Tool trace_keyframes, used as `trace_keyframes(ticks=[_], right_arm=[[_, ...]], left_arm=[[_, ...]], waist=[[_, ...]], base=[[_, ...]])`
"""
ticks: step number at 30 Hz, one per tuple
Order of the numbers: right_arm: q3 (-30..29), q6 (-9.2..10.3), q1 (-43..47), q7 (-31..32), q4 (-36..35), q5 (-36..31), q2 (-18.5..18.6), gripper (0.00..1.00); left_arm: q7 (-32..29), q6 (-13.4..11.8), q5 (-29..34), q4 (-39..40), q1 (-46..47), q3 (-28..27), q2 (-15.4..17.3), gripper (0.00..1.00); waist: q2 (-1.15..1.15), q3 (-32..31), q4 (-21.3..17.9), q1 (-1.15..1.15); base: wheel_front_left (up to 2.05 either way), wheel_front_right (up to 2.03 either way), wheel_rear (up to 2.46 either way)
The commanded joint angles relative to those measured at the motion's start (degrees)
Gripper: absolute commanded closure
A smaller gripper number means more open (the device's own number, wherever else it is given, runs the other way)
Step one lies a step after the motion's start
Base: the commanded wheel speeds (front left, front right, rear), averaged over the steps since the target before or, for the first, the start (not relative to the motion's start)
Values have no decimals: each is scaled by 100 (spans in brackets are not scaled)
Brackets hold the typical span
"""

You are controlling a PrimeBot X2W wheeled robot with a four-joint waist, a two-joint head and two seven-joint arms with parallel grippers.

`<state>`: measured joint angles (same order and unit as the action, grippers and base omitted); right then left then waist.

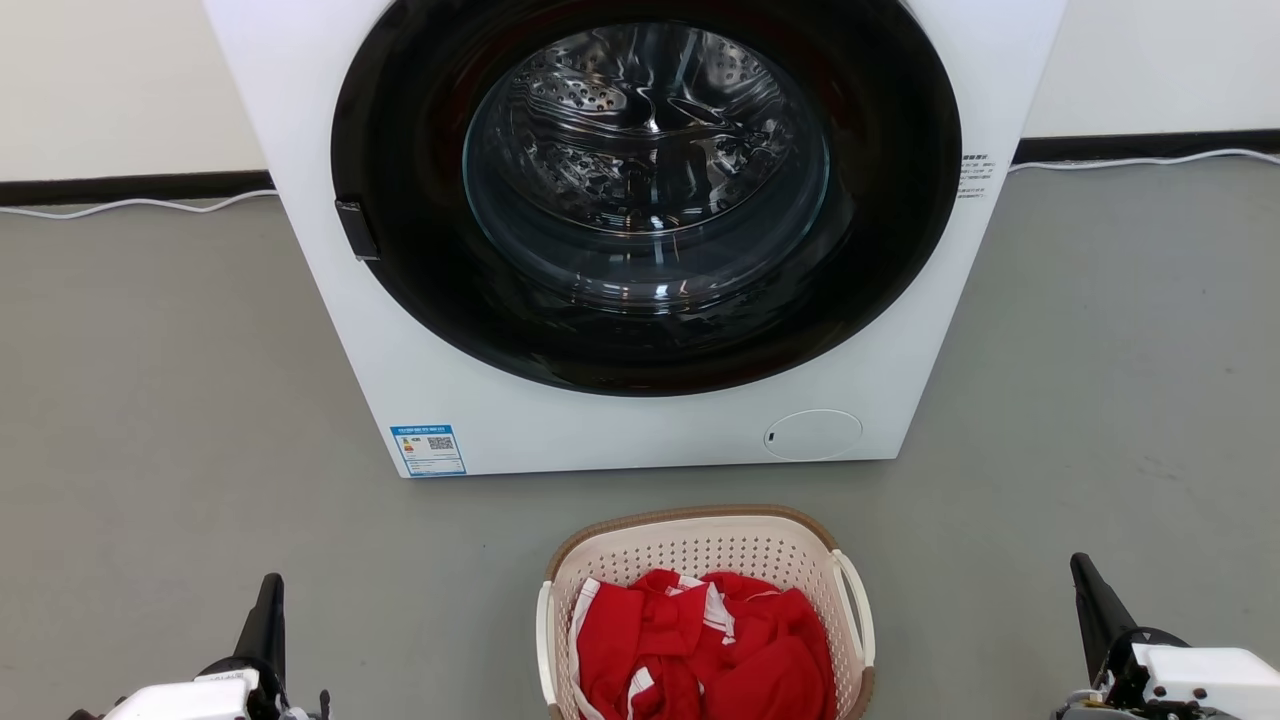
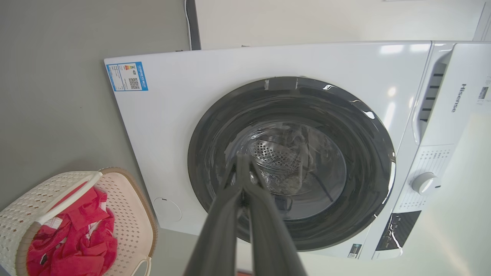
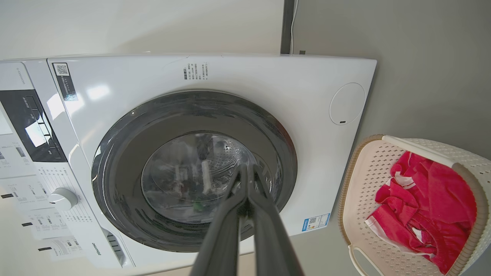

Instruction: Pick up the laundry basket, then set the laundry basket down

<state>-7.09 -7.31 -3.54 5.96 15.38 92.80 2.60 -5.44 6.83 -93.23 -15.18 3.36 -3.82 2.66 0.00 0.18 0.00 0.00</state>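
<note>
Floor (image 1: pixel 160 470) separates laundry basket (image 1: pixel 690 517) rim from washing machine (image 1: pixel 620 430).

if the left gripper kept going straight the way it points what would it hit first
Most likely the washing machine's door glass: the left gripper, shut, aims at it with nothing between, though depth is unclear.
</note>
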Motion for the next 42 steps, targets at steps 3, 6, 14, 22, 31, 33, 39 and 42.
trace_keyframes(ticks=[3, 6, 14, 22, 31, 33, 39, 42], right_arm=[[86, -18, -261, 29, -137, -39, 52, 100], [84, -18, -262, 31, -137, -41, 51, 100], [80, -18, -262, 34, -137, -44, 48, 100], [77, -18, -262, 37, -136, -47, 46, 100], [74, -18, -263, 39, -136, -50, 44, 100], [73, -18, -263, 40, -136, -50, 43, 100], [71, -18, -263, 41, -136, -52, 42, 100], [70, -18, -263, 42, -136, -53, 41, 100]], left_arm=[[-44, 66, 44, 117, 276, -195, 78, 100], [-47, 66, 47, 116, 276, -198, 75, 100], [-53, 66, 53, 116, 277, -207, 70, 100], [-59, 66, 60, 116, 277, -214, 64, 100], [-65, 66, 66, 115, 278, -222, 59, 100], [-67, 66, 67, 115, 278, -223, 58, 100], [-70, 66, 70, 115, 278, -227, 55, 100], [-71, 66, 72, 115, 279, -229, 54, 100]], waist=[[0, 0, 0, 0], [0, 0, 0, 0], [0, 0, 0, 0], [0, 0, 0, 0], [0, 0, 0, 0], [0, 0, 0, 0], [0, 0, 0, 0], [0, 0, 0, 0]], base=[[0, 0, 0], [0, 0, 0], [0, 0, 0], [0, 0, 0], [0, 0, 0], [0, 0, 0], [0, 0, 0], [0, 0, 0]])
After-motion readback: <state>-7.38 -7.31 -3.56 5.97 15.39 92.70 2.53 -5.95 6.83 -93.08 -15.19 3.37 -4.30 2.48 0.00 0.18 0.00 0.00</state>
